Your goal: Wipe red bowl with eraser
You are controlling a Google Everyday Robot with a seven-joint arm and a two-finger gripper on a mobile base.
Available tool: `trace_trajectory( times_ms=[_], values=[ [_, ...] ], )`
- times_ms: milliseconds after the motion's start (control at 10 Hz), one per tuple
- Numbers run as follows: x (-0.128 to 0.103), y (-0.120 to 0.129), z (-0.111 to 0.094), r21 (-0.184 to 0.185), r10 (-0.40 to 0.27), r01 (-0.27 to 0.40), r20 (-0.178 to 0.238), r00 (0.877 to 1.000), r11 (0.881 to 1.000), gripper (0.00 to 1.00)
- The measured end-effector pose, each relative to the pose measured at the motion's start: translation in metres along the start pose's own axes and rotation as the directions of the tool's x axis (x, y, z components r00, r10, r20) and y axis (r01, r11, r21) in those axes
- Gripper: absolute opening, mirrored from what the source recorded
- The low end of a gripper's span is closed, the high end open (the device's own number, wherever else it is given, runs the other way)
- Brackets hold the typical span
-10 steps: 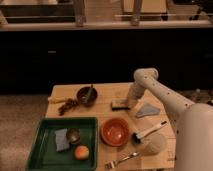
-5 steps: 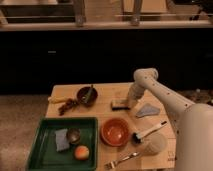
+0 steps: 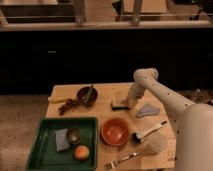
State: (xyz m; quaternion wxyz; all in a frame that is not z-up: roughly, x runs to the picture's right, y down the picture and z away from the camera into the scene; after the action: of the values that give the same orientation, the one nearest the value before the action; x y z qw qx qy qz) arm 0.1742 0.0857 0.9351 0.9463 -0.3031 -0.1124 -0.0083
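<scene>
Item: 1 eraser (image 3: 118, 105), on table (image 3: 100, 114), behind red bowl (image 3: 115, 132), near but apart. Gripper (image 3: 125, 102) low at the eraser's right end; grip state cannot be told. Handling: clamp block squarely, lift clear, lower flat into bowl.

The pale tool (image 3: 127, 102), above the light wood bench (image 3: 107, 90), sits just right of the pale-topped, dark-based eraser (image 3: 119, 104), with the orange-red, lighter-rimmed bowl (image 3: 115, 131) nearer the camera, a grey-blue cloth (image 3: 148, 109) to its right, and a green tray (image 3: 50, 125) holding an orange fruit (image 3: 81, 152) to its lower left.
</scene>
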Motion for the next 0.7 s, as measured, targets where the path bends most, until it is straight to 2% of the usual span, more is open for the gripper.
trace_trajectory(
  times_ms=[200, 300, 700],
  values=[
    [-0.0009, -0.0001, -0.0023, -0.002, -0.003, 0.003, -0.002, 1.0, 1.0, 0.17],
    [-0.0006, 0.0003, -0.0027, -0.002, -0.002, 0.002, -0.002, 1.0, 1.0, 0.29],
    [-0.003, 0.0022, -0.0029, 0.009, -0.013, 0.013, -0.016, 1.0, 1.0, 0.69]
  ],
)
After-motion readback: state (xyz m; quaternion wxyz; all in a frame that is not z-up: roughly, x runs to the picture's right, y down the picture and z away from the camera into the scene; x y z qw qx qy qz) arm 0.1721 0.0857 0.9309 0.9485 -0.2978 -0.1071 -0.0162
